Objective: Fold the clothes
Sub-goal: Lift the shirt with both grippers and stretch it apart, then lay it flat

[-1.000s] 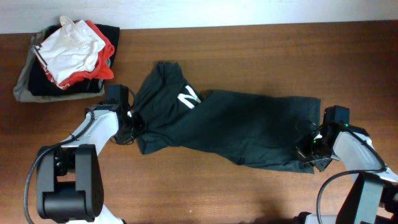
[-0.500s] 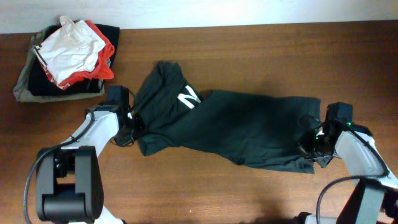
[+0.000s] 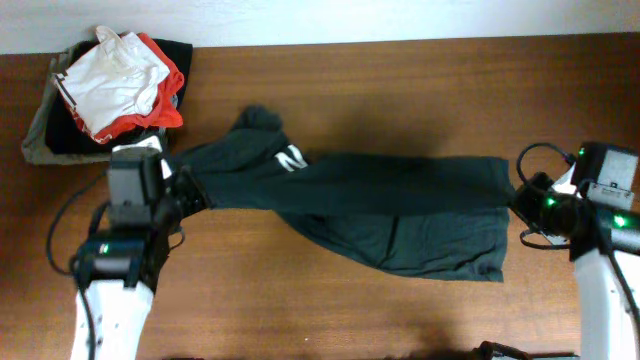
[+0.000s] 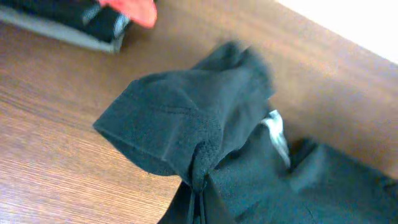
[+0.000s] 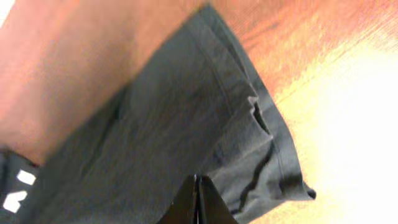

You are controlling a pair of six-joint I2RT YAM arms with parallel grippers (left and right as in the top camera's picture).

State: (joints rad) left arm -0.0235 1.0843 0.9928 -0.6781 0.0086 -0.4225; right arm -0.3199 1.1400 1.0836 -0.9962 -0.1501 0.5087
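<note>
- Overhead: a dark T-shirt (image 3: 390, 205) is pulled out lengthwise across the wooden table (image 3: 400, 90) between the two arms. The left gripper (image 3: 192, 190) is clamped on the end nearest the white lettering (image 3: 290, 160), and the right gripper (image 3: 517, 197) on the opposite end. A pile of clothes (image 3: 105, 90), white and red on top, sits at the table's corner, apart from the shirt.
- Left wrist: the fingers are pressed together on a bunched fold of the dark T-shirt, with the pile of clothes beyond it.
- Right wrist: the fingers are closed tight on the shirt's edge, and the fabric runs away over the wood.
</note>
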